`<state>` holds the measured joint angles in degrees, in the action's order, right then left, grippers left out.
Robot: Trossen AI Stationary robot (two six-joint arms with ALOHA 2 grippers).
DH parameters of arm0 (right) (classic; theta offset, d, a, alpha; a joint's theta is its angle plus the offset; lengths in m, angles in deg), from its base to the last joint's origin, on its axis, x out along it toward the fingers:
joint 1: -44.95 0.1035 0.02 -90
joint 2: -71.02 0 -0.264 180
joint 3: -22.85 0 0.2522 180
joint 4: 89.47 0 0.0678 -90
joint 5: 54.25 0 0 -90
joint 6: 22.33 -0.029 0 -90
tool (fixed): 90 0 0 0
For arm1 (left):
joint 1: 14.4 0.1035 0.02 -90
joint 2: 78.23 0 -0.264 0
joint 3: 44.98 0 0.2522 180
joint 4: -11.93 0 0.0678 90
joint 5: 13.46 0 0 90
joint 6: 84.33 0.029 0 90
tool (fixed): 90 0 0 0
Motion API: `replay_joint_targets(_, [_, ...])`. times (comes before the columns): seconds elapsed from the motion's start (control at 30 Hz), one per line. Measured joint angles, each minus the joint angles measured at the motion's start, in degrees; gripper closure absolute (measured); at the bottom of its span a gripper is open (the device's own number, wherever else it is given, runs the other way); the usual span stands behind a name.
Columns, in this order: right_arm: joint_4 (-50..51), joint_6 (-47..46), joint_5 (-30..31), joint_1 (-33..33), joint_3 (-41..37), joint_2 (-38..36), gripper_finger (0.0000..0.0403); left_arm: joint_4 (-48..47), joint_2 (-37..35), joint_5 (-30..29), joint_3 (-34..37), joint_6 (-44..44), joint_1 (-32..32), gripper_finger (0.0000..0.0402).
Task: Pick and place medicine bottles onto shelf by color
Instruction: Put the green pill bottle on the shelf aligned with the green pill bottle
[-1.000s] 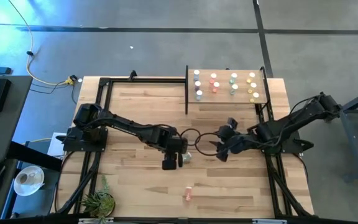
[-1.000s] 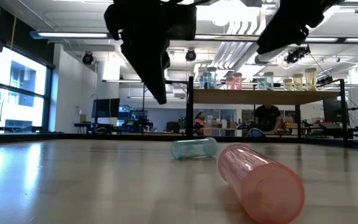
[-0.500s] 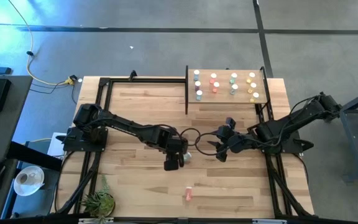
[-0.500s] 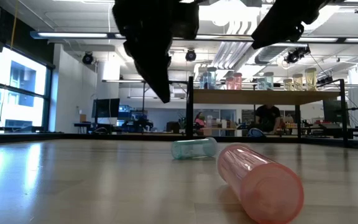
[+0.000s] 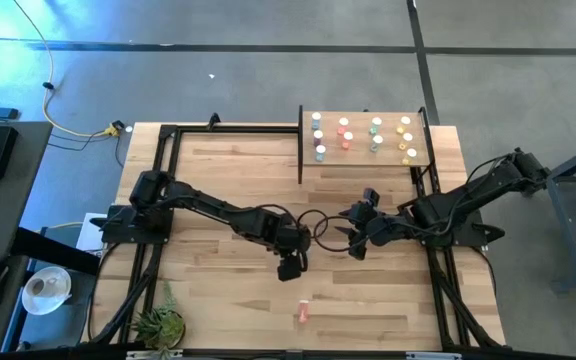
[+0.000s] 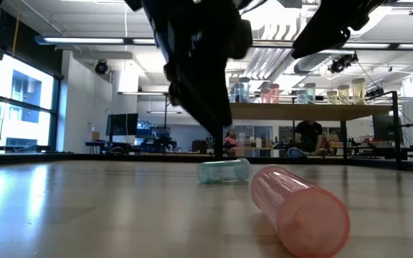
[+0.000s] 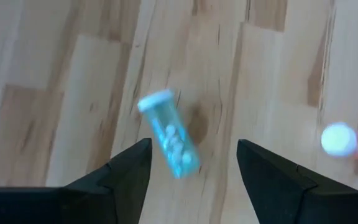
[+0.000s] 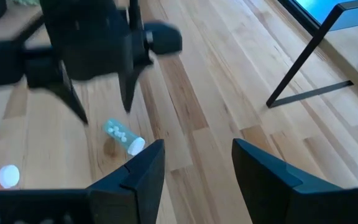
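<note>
Mostly done: shelf (image 5: 366,160) holds about a dozen bottles. Two left on the table: teal bottle (image 7: 168,135) lying below left gripper (image 7: 191,163), jaws wide, empty; pink bottle (image 5: 303,313) nearer the front. Right gripper (image 8: 197,163) waits beside, open, empty.

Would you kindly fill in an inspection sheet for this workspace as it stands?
Surface: wooden table, bare planks.
Job's things: teal bottle and pink bottle lying down; other bottles upright on shelf.
Clutter: potted plant at table corner.
Grippers: left gripper above teal bottle, jaws open, empty; right gripper mid-table, jaws open, empty.
Cables: yellow cable on floor.
Surroundings: person far behind the table.
</note>
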<state>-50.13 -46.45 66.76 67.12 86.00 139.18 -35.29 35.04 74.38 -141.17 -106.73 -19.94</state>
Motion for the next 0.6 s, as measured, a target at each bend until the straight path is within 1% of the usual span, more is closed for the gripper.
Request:
replay_joint_targets(0.1, [-0.01, 0.00, 0.00, 0.00, 0.00, 0.00, 0.0226, 0.62, 1.13, 0.01, 0.26, 0.00, -0.29, 0.0176])
replay_joint_targets(0.13, [-0.03, 0.00, 0.00, 0.00, 0.00, 0.00, 0.0226, 2.43, 1.71, -0.01, 0.08, 0.02, -0.45, 0.0176])
replay_joint_targets(0.2, [-0.07, 0.00, 0.00, 0.00, 0.00, 0.00, 0.0226, 1.40, 1.95, -0.25, 0.18, 0.23, -0.54, 0.0176])
replay_joint_targets(0.3, [-0.08, -0.01, 0.00, 0.00, 0.00, 0.02, 0.0226, 2.73, 3.03, -0.46, -0.01, -0.01, -0.58, 0.0175])
replay_joint_targets(0.37, [-0.14, 0.00, 0.00, 0.00, 0.00, 0.02, 0.0226, 1.75, 3.41, -1.16, 0.26, -0.02, -0.61, 0.0174])
replay_joint_targets(0.43, [-0.16, 0.00, 0.02, 0.00, 0.00, 0.02, 0.0226, 3.62, 4.28, -1.21, -0.02, -0.02, -0.59, 0.0174])
replay_joint_targets(0.6, [-0.14, -0.02, 0.02, 0.00, 0.00, 0.02, 0.0226, 3.08, 6.58, -2.02, 0.17, -0.04, -0.65, 0.0174])
